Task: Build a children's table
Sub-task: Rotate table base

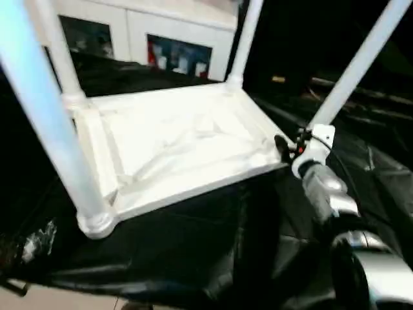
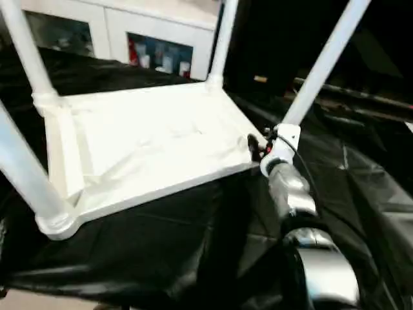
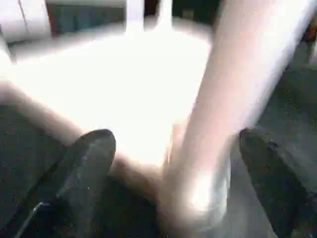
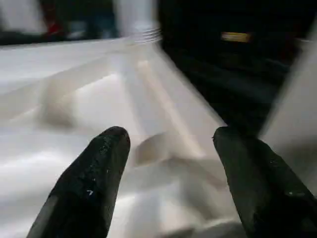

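Silver forearm of the right arm (image 2: 293, 194) rises from the lower edge to the right gripper (image 2: 257, 147), which sits at the near right corner of the children's table (image 2: 148, 145); its jaws are closed on the rim there, holding it; the left gripper (image 3: 173, 163) has its jaws spread wide on either side of a leg (image 3: 223, 114), without pinching it. Upside down on a table draped in black cloth (image 2: 193, 258), the white top lies flat with four tube legs pointing up from its corner sockets; so the build looks all but done. Judged as moulded plastic, it should be light, stiff and rather slick; the smooth legs could slip or lever in their sockets, so the rim or a collared leg base near a socket seems the safer hold.
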Controlling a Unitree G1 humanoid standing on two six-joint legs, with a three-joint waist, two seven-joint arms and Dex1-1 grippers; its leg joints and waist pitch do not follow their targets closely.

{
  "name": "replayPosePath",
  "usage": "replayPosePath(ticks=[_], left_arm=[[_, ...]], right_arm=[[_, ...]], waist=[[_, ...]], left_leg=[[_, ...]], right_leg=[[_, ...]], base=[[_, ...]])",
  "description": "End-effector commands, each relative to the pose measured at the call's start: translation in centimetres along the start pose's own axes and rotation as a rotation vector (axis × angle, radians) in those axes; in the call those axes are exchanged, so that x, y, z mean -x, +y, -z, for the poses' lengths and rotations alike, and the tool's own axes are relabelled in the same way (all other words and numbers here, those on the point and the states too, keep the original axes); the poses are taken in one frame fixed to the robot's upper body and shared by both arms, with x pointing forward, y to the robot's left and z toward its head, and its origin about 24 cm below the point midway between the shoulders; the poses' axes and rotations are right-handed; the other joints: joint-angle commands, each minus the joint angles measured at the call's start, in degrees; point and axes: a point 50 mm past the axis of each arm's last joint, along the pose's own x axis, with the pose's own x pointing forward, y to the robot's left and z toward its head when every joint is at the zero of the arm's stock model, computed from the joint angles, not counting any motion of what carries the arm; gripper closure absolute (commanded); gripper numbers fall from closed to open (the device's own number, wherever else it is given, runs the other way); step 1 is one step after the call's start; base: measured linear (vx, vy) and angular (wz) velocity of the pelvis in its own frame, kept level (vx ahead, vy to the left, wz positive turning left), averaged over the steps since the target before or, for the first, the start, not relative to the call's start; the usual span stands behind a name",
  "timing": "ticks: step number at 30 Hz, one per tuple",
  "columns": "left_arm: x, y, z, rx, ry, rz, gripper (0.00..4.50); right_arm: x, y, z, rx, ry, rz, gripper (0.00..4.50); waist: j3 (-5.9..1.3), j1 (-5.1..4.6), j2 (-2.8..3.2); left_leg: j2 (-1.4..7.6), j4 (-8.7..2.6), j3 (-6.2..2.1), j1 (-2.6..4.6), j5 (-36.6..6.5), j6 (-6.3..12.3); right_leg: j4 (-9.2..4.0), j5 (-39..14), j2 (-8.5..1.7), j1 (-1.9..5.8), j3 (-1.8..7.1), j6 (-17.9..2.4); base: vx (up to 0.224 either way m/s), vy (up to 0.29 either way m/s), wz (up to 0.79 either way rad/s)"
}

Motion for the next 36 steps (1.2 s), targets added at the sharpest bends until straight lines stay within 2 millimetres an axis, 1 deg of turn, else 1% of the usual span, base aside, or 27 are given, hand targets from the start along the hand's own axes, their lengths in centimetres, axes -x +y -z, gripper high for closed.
replayPosePath(ticks=[1,3,4,5,6,7,8,9,10,11,12,13,14,15,16,17,20,22,24,26,27,29,31,32,34,35,36], left_arm=[[-1.2,-0.7,-0.2,0.016,-0.050,0.034,0.04],[-2.7,-1.0,-0.6,0.026,-0.118,0.063,0.04],[-3.8,-1.4,-0.8,0.044,-0.156,0.095,0.04],[-3.8,-1.5,-0.8,0.045,-0.158,0.097,0.04],[-4.2,-1.5,-0.9,0.049,-0.169,0.107,0.04],[-4.5,-1.5,-1.0,0.052,-0.176,0.111,0.04],[-6.2,-1.7,-1.0,0.074,-0.198,0.146,0.04],[-6.8,-1.8,-0.9,0.076,-0.188,0.164,0.04],[-7.0,-1.8,-0.9,0.075,-0.179,0.174,0.04],[-7.4,-1.9,-0.8,0.078,-0.169,0.190,0.04],[-7.8,-2.0,-0.8,0.083,-0.165,0.205,0.04],[-8.1,-2.0,-0.8,0.089,-0.164,0.218,0.04],[-8.8,-2.2,-0.9,0.106,-0.157,0.242,0.04],[-9.4,-2.1,-0.9,0.111,-0.150,0.242,0.04],[-9.7,-2.1,-1.0,0.108,-0.149,0.249,0.04],[-10.7,-2.3,-1.2,0.105,-0.143,0.273,0.04],[-11.9,-2.8,-1.6,0.100,-0.146,0.331,0.04],[-13.1,-4.0,-2.2,0.113,-0.136,0.474,0.04],[-13.5,-5.4,-2.3,0.143,-0.094,0.616,0.04],[-13.5,-6.8,-2.5,0.177,-0.053,0.752,0.04],[-13.5,-7.1,-2.6,0.189,-0.047,0.776,0.04],[-13.9,-8.1,-3.0,0.210,-0.043,0.855,0.04],[-14.0,-8.4,-3.1,0.211,-0.044,0.871,0.04],[-14.3,-8.9,-3.4,0.219,-0.052,0.900,0.04],[-14.7,-9.7,-3.7,0.226,-0.067,0.941,0.04],[-15.2,-10.4,-4.0,0.236,-0.071,0.983,0.04],[-15.2,-10.4,-4.0,0.236,-0.071,0.983,0.04]], right_arm=[[0.4,-0.2,-0.1,0.045,-0.015,-0.021,1.38],[1.2,-0.5,0.1,0.040,-0.039,0.015,1.38],[1.9,-0.9,0.4,0.032,-0.057,0.063,1.38],[1.9,-0.9,0.4,0.031,-0.058,0.065,1.38],[2.2,-1.0,0.5,0.028,-0.066,0.086,1.38],[2.4,-1.1,0.5,0.026,-0.072,0.096,1.38],[3.8,-1.4,1.4,0.016,-0.087,0.142,1.38],[4.1,-1.5,1.8,0.014,-0.067,0.153,1.38],[4.1,-1.6,2.1,0.013,-0.050,0.157,1.38],[4.2,-1.7,2.5,0.020,-0.025,0.166,1.38],[4.2,-1.7,2.8,0.034,0.003,0.170,1.38],[4.1,-1.7,3.1,0.044,0.026,0.165,1.38],[4.0,-1.6,3.6,0.072,0.077,0.151,1.38],[3.9,-1.5,3.7,0.089,0.098,0.144,1.38],[3.8,-1.4,3.8,0.093,0.110,0.143,1.38],[3.5,-1.2,4.0,0.101,0.149,0.133,1.38],[3.0,-0.7,4.1,0.118,0.182,0.118,1.38],[1.9,0.9,3.9,0.128,0.200,0.035,1.38],[0.9,2.3,3.7,0.144,0.209,-0.032,1.38],[0.1,3.7,3.4,0.169,0.221,-0.104,1.38],[0.0,3.9,3.4,0.178,0.224,-0.118,1.38],[-0.6,4.8,3.2,0.198,0.234,-0.159,1.38],[-0.7,5.0,3.1,0.204,0.236,-0.166,1.38],[-0.9,5.3,3.0,0.208,0.238,-0.182,1.38],[-1.1,5.9,2.9,0.213,0.237,-0.202,1.38],[-1.3,6.4,2.9,0.212,0.240,-0.226,1.38],[-1.3,6.4,2.9,0.212,0.240,-0.226,1.38]], waist=[[-2.51,-0.22,1.70],[-2.50,-0.34,1.24],[-2.63,-0.32,1.12],[-2.60,-0.12,1.21],[-2.59,-0.36,1.01],[-2.68,-0.44,1.00],[-2.75,-0.33,1.59],[-2.69,-0.31,1.60],[-2.64,-0.50,1.38],[-2.70,-0.58,1.59],[-2.71,-0.65,1.82],[-2.74,-0.73,1.59],[-2.69,-0.83,1.66],[-2.59,-0.75,2.03],[-2.62,-0.74,1.86],[-2.50,-0.86,1.77],[-2.57,-0.76,1.78],[-2.74,-0.82,1.88],[-2.80,-1.00,1.72],[-2.90,-0.97,1.78],[-2.90,-0.97,1.78],[-3.01,-0.75,1.63],[-3.07,-0.62,1.69],[-3.23,-0.66,1.48],[-3.23,-0.52,1.57],[-3.35,-0.70,1.24],[-3.43,-0.64,1.32]], left_leg=[[1.37,-4.93,-0.89,1.44,-21.83,-3.44],[1.29,-4.75,-0.91,1.53,-22.62,-3.87],[1.29,-4.62,-0.95,1.79,-22.94,-4.20],[1.29,-4.66,-0.92,1.89,-22.98,-4.34],[1.19,-4.75,-1.09,1.60,-23.43,-4.41],[1.18,-4.76,-1.18,1.52,-23.75,-4.50],[1.15,-4.69,-1.21,1.72,-23.94,-4.76],[1.14,-4.62,-1.11,1.94,-24.52,-4.76],[0.98,-4.62,-1.22,1.81,-25.25,-4.52],[0.96,-4.72,-1.39,1.58,-25.34,-4.68],[1.01,-4.79,-1.52,1.60,-25.79,-5.03],[0.96,-4.67,-1.46,1.68,-26.18,-5.06],[0.90,-4.60,-1.51,1.71,-26.72,-5.16],[0.88,-4.51,-1.42,2.07,-27.68,-5.33],[0.87,-4.38,-1.36,2.23,-28.13,-5.24],[0.87,-4.48,-1.61,1.93,-28.39,-5.29],[0.89,-4.40,-1.62,1.99,-27.74,-5.54],[0.86,-4.38,-1.66,1.92,-27.01,-5.65],[0.99,-4.53,-1.79,1.52,-26.17,-5.90],[1.00,-4.42,-1.59,1.56,-25.24,-5.79],[1.00,-4.42,-1.59,1.56,-25.24,-5.79],[1.06,-4.25,-1.09,1.65,-21.44,-5.61],[1.00,-4.29,-1.09,1.40,-19.80,-5.41],[0.97,-4.20,-0.96,1.35,-18.47,-5.36],[0.98,-4.08,-0.81,1.40,-17.03,-5.25],[0.96,-4.03,-0.79,1.12,-16.05,-5.17],[0.91,-3.97,-0.78,1.07,-14.95,-5.06]], right_leg=[[-3.59,-15.66,-1.91,0.90,1.78,-8.03],[-3.95,-18.91,-1.90,0.73,1.81,-6.79],[-4.03,-19.71,-1.91,0.50,1.82,-6.39],[-4.16,-19.91,-1.90,0.41,1.87,-6.05],[-4.12,-20.76,-1.84,0.53,1.78,-5.77],[-4.11,-21.55,-1.88,0.65,1.71,-5.58],[-4.32,-22.00,-1.86,0.43,1.81,-4.52],[-4.50,-22.06,-1.73,0.12,1.80,-4.43],[-4.49,-22.95,-1.64,0.20,1.70,-4.50],[-4.47,-23.51,-1.79,0.49,1.63,-4.54],[-4.57,-24.47,-1.74,0.40,1.51,-4.27],[-4.67,-24.82,-1.68,0.26,1.47,-4.21],[-4.68,-25.35,-1.65,0.22,1.46,-4.45],[-4.90,-26.09,-1.53,-0.19,1.43,-4.63],[-4.95,-26.26,-1.60,-0.32,1.43,-4.77],[-5.02,-27.42,-1.75,-0.02,1.33,-4.71],[-5.00,-27.63,-1.97,-0.01,1.33,-4.78],[-4.75,-26.88,-2.04,0.12,1.31,-5.23],[-4.34,-25.73,-2.25,0.47,1.26,-6.09],[-4.00,-24.03,-2.31,0.44,1.37,-7.33],[-4.00,-24.03,-2.31,0.44,1.37,-7.33],[-3.48,-18.76,-2.05,0.60,1.58,-8.57],[-3.23,-16.99,-2.12,1.00,1.60,-8.86],[-3.03,-15.46,-1.99,1.13,1.55,-9.05],[-2.85,-13.69,-1.99,1.20,1.58,-9.57],[-2.65,-12.90,-2.05,1.49,1.57,-9.73],[-2.57,-12.16,-2.10,1.67,1.53,-9.89]], base=[[0.000,0.000,0.00],[0.000,0.000,0.00],[0.000,0.000,0.00],[0.000,0.000,0.00],[0.000,0.000,0.00],[0.000,0.000,0.00],[0.000,0.000,0.00],[0.000,0.000,0.00],[0.000,0.000,0.00],[0.000,0.000,0.00],[0.000,0.000,0.00],[0.000,0.000,0.00],[0.000,0.000,0.00],[0.000,0.000,0.00],[0.000,0.000,0.00],[0.000,0.000,0.00],[0.000,0.000,0.00],[0.000,0.000,0.00],[0.000,0.000,0.00],[0.000,0.000,0.00],[0.000,0.000,0.00],[0.000,0.000,0.00],[0.000,0.000,0.00],[0.000,0.000,0.00],[0.000,0.000,0.00],[0.000,0.000,0.00],[0.000,0.000,0.00]])
